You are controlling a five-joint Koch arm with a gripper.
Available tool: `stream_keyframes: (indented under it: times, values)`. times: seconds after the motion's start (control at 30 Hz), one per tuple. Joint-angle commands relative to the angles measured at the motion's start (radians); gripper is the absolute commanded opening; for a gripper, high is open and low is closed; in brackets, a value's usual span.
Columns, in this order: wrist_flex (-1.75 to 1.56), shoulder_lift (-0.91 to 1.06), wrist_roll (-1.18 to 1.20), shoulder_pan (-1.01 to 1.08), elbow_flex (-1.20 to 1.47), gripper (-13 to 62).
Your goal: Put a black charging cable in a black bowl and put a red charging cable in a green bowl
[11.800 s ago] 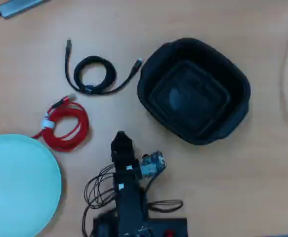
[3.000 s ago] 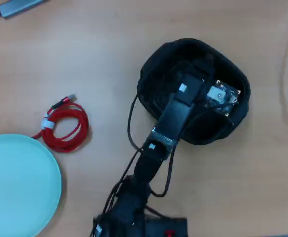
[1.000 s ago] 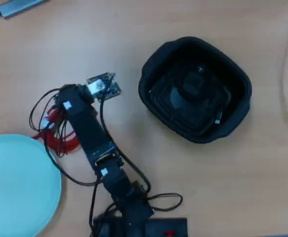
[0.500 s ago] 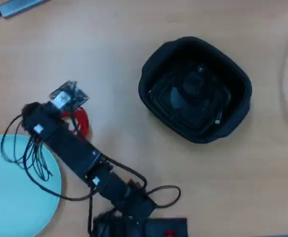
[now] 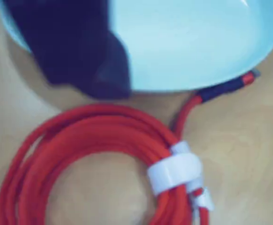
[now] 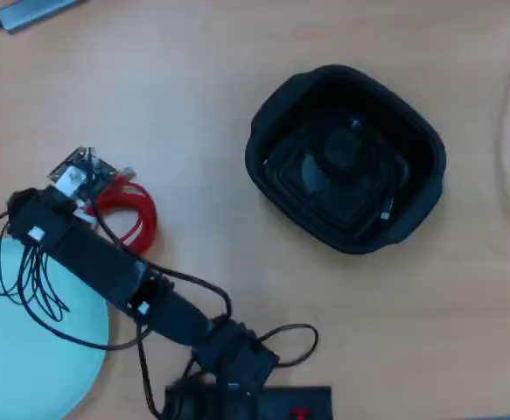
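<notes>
A light wooden bench (image 6: 193,79) carries everything. In the overhead view the black bowl (image 6: 272,131) sits at about two o'clock, with the black charging cable (image 6: 342,162) coiled inside. The green bowl (image 6: 1,367) lies at eight o'clock, the red charging cable (image 6: 136,219) just beside its rim. The arm (image 6: 97,258) reaches over that coil; whether its jaws are open or closed cannot be told.

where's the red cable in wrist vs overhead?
Wrist view: the red charging cable fills the lower half, white tie at lower right.
Overhead view: the cable lies left of centre, partly under the arm.
Shared landmark: the green bowl beside the coil.
</notes>
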Motion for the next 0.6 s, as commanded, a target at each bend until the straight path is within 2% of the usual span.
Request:
stream_keyframes:
  times: [0.0,0.57]
  values:
    - [-0.009,-0.015,0.017,-0.002,-0.095,57.8]
    - [-0.041,-0.198,0.029,0.052,-0.126,57.7]
